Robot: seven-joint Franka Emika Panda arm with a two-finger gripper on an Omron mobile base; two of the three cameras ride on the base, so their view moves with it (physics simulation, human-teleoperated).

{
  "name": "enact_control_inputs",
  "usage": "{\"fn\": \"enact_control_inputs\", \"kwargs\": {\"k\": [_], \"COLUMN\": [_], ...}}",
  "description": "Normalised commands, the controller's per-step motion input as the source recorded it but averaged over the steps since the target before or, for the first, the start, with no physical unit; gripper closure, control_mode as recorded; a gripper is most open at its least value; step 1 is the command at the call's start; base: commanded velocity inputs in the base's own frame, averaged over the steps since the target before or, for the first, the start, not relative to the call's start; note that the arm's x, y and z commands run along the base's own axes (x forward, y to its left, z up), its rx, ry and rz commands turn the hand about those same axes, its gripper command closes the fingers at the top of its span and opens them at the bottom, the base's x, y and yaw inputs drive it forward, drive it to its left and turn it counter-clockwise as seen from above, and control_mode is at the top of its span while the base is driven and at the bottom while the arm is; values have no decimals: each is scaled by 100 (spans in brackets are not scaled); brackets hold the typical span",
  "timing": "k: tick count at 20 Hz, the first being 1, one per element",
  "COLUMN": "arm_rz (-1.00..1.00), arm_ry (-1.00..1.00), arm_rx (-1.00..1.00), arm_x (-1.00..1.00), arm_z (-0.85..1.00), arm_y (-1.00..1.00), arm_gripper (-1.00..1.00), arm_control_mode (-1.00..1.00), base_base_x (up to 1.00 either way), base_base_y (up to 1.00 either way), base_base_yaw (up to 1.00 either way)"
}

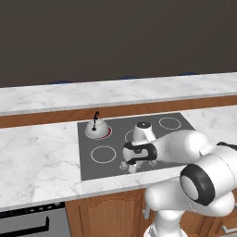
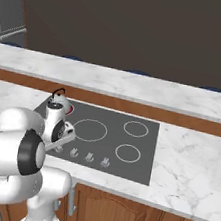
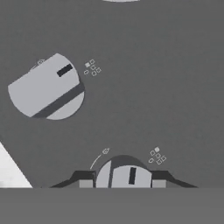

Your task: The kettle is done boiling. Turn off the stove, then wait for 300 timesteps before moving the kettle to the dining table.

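Kettle [image 1: 96,129] sits on the stove's [image 1: 176,136] rear-left burner, still glowing red; looks rigid, light, slick-domed, so I'd grab the thin arched handle; fingers [image 3: 122,180] clamped on a front knob [image 3: 123,175], well apart from kettle.

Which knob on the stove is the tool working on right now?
Find the dark stove set in the marble counter, then the row of grey knobs along its front edge. The knob sits between the fingers of the tool, second from the row's left end, unlike its free neighbour.
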Motion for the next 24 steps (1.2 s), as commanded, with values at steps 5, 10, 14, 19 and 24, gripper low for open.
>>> {"fn": "enact_control_inputs", "kwargs": {"k": [5, 10, 14, 19, 24], "arm_rz": [-33, -33, -24, -19, -20], "arm_ry": [1, 7, 14, 16, 16], "arm_rx": [11, 9, 4, 0, 0], "arm_x": [-14, -2, 0, 0, 0], "arm_z": [0, 0, 0, -3, -7], "arm_y": [0, 0, -1, 0, 0], "arm_gripper": [100, 100, 100, 100, 100], "arm_control_mode": [-100, -100, -100, -100, -100], "base_base_x": [0, 0, 0, 0, 0], "base_base_y": [0, 0, 0, 0, 0], "base_base_yaw": [0, 0, 0, 0, 0]}}
